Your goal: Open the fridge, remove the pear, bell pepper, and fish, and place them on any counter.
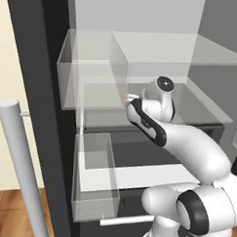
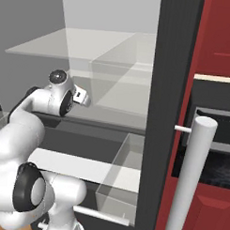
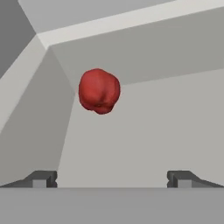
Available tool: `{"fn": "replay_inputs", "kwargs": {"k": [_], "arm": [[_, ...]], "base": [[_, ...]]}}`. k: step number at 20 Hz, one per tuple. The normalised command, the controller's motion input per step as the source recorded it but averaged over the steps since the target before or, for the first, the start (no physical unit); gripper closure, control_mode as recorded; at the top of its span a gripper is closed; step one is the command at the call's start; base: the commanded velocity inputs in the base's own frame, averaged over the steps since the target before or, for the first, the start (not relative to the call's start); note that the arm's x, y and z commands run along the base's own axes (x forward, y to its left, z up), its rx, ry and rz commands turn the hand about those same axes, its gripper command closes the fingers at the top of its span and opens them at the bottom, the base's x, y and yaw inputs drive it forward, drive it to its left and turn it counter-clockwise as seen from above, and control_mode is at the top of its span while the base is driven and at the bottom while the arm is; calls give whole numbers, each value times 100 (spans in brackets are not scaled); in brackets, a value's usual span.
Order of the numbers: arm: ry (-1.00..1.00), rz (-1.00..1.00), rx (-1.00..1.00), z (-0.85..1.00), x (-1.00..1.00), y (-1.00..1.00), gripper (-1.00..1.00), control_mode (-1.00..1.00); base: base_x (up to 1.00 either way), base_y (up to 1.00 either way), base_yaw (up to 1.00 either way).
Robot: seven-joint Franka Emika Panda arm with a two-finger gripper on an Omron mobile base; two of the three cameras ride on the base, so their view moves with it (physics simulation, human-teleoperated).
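While the fridge (image 1: pixel 53 88) stands open in the left base view, the arm reaches onto a shelf (image 1: pixel 199 107) inside it, past the clear bins on the door; a silver handle (image 1: pixel 20 170) stands at lower left.

From the right base view, the arm enters the fridge (image 2: pixel 171 90) left of the door edge, with red cabinets (image 2: pixel 218 40) to the right of it.

Through the hand view, the gripper (image 3: pixel 112 179) has its jaws wide apart, holding nothing. A bell pepper (image 3: pixel 99 91) lies ahead of the fingertips, left of centre, near the back corner of the fridge, apart from both fingers.
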Motion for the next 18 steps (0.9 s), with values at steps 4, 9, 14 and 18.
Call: {"fn": "replay_inputs", "kwargs": {"k": [4, 9, 14, 18], "arm": [[21, -1, 0, 4, 47, 14, -100, -100], [15, -4, 0, 0, 48, 0, -100, -100], [0, -4, -3, -29, 45, 1, -100, -100], [0, -2, -2, -22, 41, 9, -100, -100]], "base": [[0, 0, 0], [0, 0, 0], [0, 0, 0], [0, 0, 0]]}}
